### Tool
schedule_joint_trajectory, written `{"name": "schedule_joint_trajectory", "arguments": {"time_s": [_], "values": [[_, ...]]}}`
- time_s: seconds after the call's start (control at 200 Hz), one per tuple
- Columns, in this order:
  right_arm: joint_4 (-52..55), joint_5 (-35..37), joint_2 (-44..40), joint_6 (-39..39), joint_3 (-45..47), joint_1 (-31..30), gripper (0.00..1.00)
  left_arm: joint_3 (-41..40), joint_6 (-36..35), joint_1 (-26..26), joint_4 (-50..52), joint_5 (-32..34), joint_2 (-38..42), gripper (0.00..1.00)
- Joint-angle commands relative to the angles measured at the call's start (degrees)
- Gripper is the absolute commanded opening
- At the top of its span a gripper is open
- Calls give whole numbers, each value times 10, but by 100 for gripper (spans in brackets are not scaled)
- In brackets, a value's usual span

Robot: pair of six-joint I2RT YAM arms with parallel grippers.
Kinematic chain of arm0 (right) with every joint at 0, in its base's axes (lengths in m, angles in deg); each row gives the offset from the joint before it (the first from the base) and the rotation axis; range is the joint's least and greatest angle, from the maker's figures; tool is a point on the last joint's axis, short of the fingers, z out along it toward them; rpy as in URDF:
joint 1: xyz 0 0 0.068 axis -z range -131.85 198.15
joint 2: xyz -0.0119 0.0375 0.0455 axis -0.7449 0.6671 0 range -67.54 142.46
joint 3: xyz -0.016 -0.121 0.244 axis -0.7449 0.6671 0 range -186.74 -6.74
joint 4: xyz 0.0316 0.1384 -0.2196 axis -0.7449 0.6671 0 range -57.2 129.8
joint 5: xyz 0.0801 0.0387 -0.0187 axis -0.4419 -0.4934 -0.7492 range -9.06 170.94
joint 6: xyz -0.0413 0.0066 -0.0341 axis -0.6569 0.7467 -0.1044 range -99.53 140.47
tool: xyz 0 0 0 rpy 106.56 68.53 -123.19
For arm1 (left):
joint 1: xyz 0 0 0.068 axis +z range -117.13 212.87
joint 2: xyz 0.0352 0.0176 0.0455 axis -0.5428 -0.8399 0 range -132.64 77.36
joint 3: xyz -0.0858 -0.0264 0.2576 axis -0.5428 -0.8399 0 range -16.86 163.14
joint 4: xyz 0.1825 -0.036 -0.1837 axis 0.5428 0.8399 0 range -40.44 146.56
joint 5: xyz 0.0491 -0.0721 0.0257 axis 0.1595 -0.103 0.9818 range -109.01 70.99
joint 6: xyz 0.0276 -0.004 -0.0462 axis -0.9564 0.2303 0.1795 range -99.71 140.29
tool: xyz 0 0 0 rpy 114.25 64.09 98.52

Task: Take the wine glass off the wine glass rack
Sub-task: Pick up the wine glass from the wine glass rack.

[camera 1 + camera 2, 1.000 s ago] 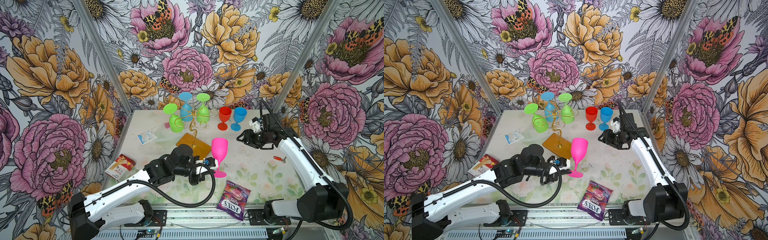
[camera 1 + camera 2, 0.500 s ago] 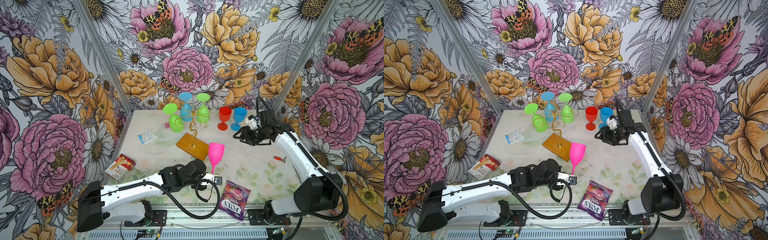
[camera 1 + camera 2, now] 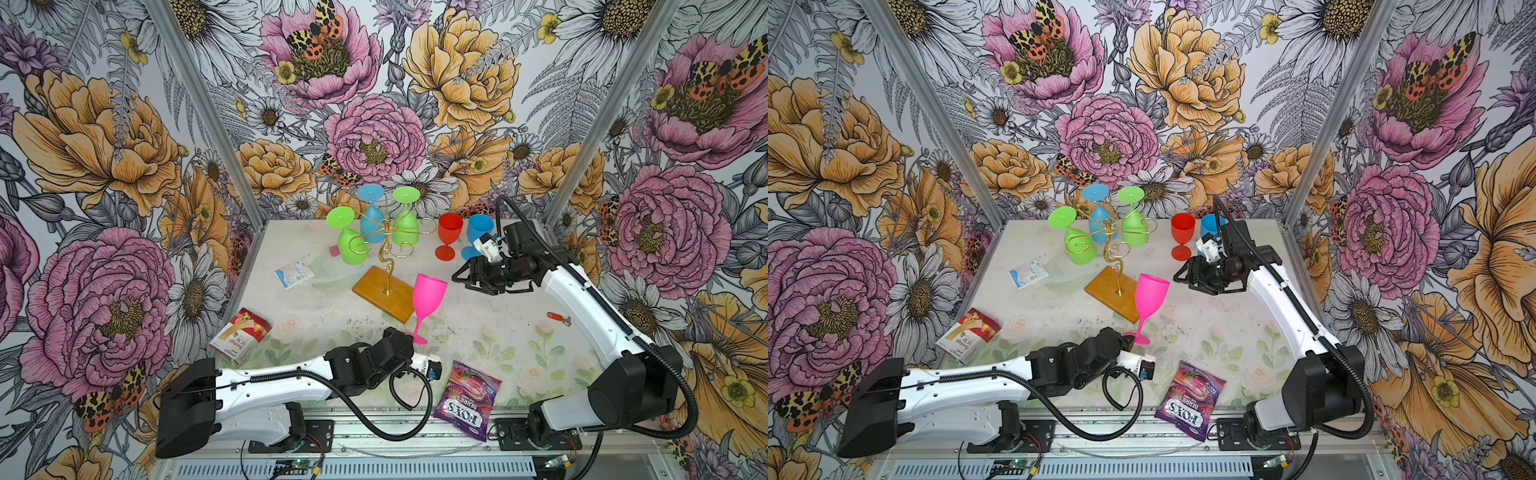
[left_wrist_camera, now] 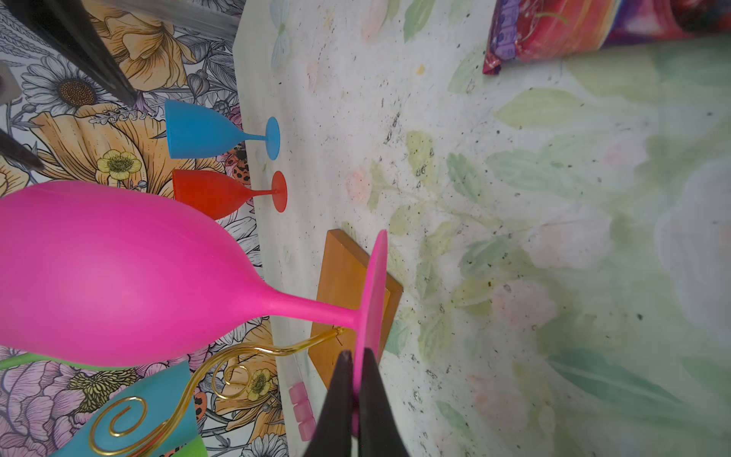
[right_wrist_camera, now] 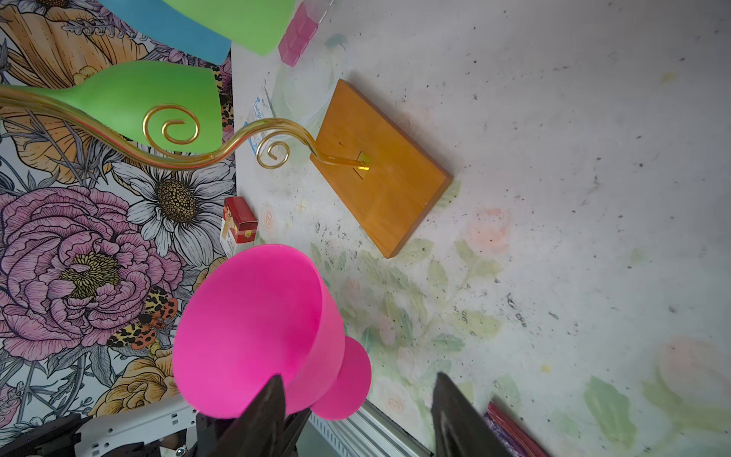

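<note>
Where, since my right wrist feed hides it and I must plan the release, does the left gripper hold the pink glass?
Observer: The left gripper is shut on the foot rim of the pink glass; the left wrist view shows the pinch.
Operator: Does anything stand outside my frame?
Observer: Yes. A red glass and an upright blue glass stand side by side, to the right of the wine glass rack in both top views.
Operator: How many glasses hang on the rack?
Observer: Three hang upside down: two hanging green glasses and one hanging blue glass.
</note>
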Motion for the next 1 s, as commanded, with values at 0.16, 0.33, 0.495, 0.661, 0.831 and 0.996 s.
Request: {"name": "schedule_joint_trajectory", "arguments": {"time_s": [0.16,0.33,0.495,0.661,0.831,0.996], "values": [[-1,-27,11,-7,-22,-19,56,-28,-96,-15,-95,99,-33,0],[-1,-25,21,-13,-18,-31,46,-35,-128,-19,-132,126,-39,0],[-1,-30,36,-20,-28,-49,43,-51,-156,-21,-163,138,-40,0],[-1,-30,49,-23,-35,-55,35,-61,-183,-21,-188,150,-41,0],[-1,-32,55,-24,-39,-55,24,-75,-201,-21,-206,151,-39,0],[-1,-33,56,-26,-40,-56,12,-77,-207,-22,-209,153,-40,0]]}}
